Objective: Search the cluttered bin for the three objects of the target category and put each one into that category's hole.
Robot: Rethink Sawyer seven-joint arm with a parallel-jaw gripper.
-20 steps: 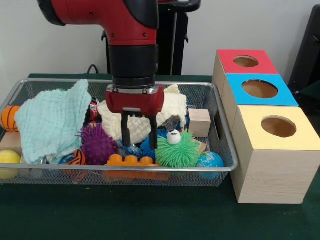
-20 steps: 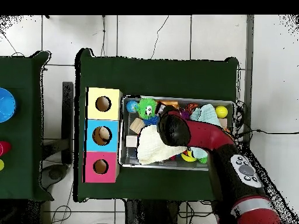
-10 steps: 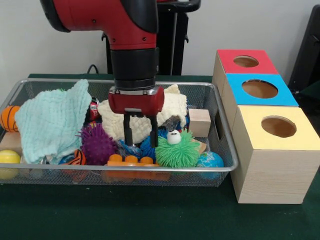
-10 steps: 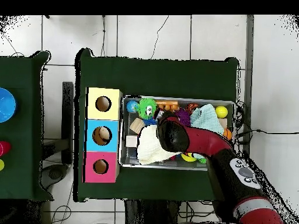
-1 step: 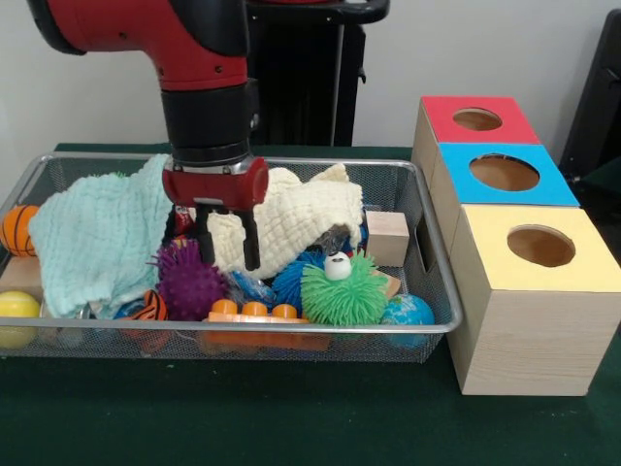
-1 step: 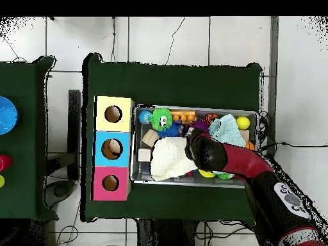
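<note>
My gripper [image 5: 228, 249] hangs open and empty over the wire bin [image 5: 291, 327], its two fingers pointing down just above the purple spiky ball [image 5: 187, 282] and in front of the cream cloth [image 5: 286, 225]. A green spiky ball with eyes [image 5: 344, 289], a blue spiky ball [image 5: 291, 282], an orange toy brick [image 5: 254, 312] and a globe ball [image 5: 408, 313] lie along the bin's front. In the overhead view the arm [image 6: 224, 155] covers the bin's middle. The box's yellow hole [image 5: 540, 246], blue hole [image 5: 504, 172] and red hole [image 5: 476, 118] stand at right.
A mint cloth [image 5: 102, 233] fills the bin's left side. An orange ball [image 5: 16, 229] and a yellow ball [image 5: 16, 311] sit at the left end. A wooden block [image 5: 387, 237] lies by the right wall. The box stands close against the bin.
The arm and gripper have shifted left across the bin, from above the blue spiky ball to above the purple one. The gripper stays open and empty. The blue ball now shows more.
</note>
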